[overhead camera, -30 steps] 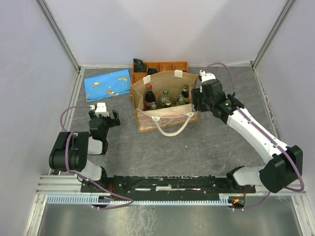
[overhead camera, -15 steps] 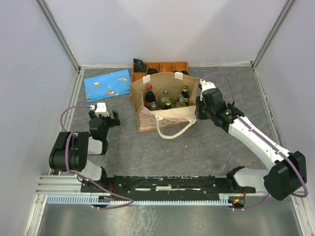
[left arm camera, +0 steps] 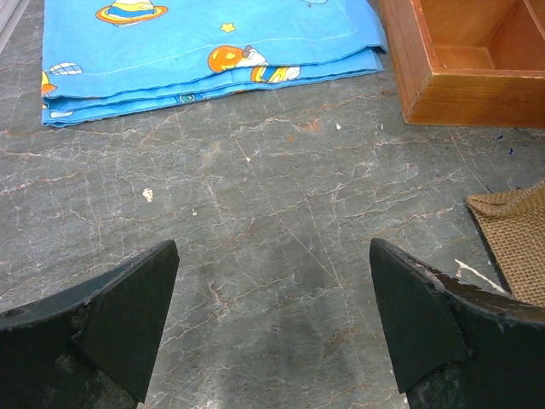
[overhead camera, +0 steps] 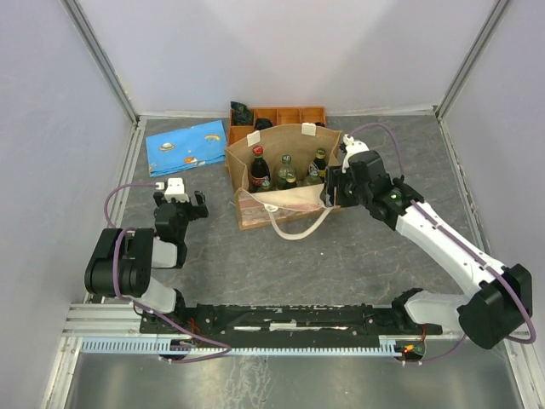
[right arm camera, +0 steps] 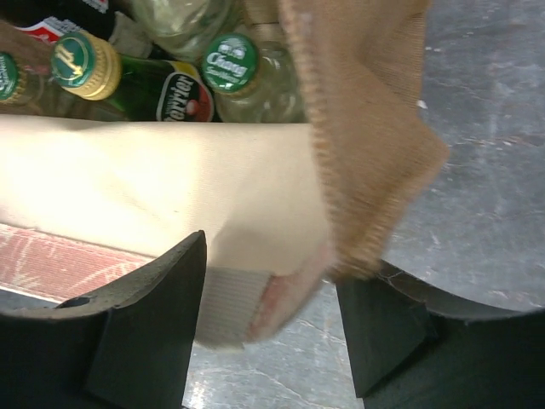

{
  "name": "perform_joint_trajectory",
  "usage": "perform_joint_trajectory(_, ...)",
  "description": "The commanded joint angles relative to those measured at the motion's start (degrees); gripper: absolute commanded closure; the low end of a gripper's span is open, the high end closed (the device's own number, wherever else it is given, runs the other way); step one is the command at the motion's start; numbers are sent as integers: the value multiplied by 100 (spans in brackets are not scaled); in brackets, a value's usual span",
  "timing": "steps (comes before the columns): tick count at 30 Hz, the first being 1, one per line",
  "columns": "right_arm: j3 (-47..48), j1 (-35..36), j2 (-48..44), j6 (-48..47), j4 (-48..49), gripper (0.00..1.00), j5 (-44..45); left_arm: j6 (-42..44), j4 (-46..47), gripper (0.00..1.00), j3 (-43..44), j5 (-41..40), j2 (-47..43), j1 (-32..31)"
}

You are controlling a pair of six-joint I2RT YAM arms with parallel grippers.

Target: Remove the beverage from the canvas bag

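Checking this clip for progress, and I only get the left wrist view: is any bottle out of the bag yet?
Observer: No. The top view shows the bottles standing inside the bag.
Operator: Where is the other arm?
Observer: The right gripper is at the bag's near right corner. Its wrist view shows that corner between its open jaws.
Operator: Does it hold a bottle?
Observer: No. Its wrist view shows only fabric between the jaws, and the caps sit beyond them.
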Motion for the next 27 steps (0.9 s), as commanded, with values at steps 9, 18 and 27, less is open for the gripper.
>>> perform_joint_trajectory(9, 306, 490, 398, 164, 132, 99, -481, -21, 384, 1, 102, -13, -8, 31)
perform_joint_trajectory(18, 86, 785, 357, -362, -942, 100, -157, -121, 160, 1, 189, -299, -104, 32)
perform_joint_trajectory(27, 70, 983, 813, -316, -658, 100, -53, 50, -1091, 1, 476, -421, -1170, -152)
